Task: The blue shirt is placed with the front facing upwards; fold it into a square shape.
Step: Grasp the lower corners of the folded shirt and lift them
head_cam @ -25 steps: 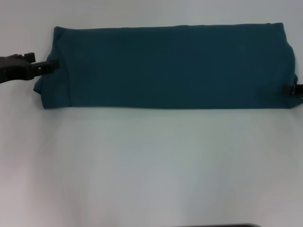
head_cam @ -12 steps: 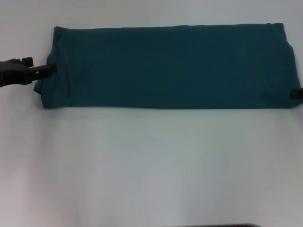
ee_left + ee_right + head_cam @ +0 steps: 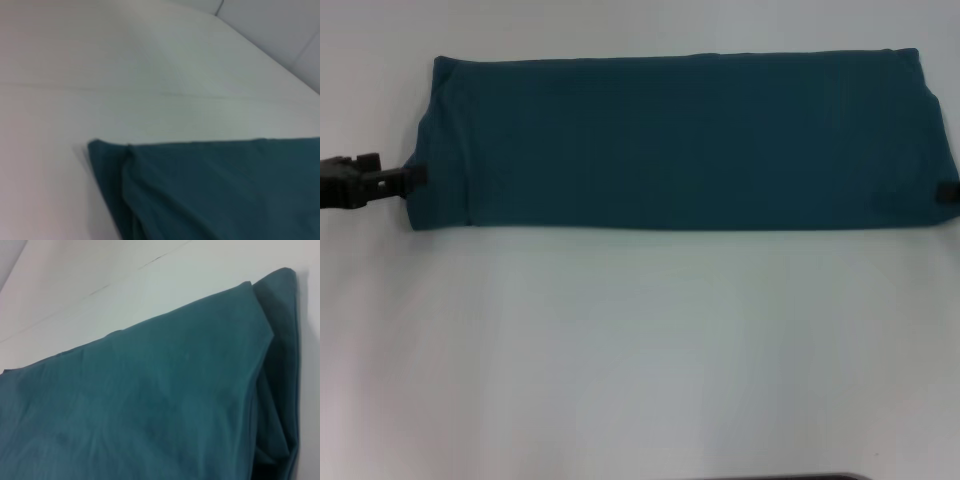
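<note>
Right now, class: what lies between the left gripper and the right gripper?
In the head view, only the folded blue shirt spans from the left gripper to the right gripper.

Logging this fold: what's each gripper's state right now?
Left gripper: at the blue shirt's left end, cannot tell.
Right gripper: at its right end, cannot tell.

The blue shirt [image 3: 680,140] lies flat on the table [image 3: 640,350] as one long folded band running from left to right across the far part of the surface. Bare table stretches in front of it, toward the robot, and a narrow strip shows behind it. The left gripper [image 3: 405,178] sits low at the shirt's left end, near the front corner, its tip above the cloth edge. The right gripper [image 3: 948,192] is at the shirt's right end, also near the front corner, mostly out of sight.
</note>
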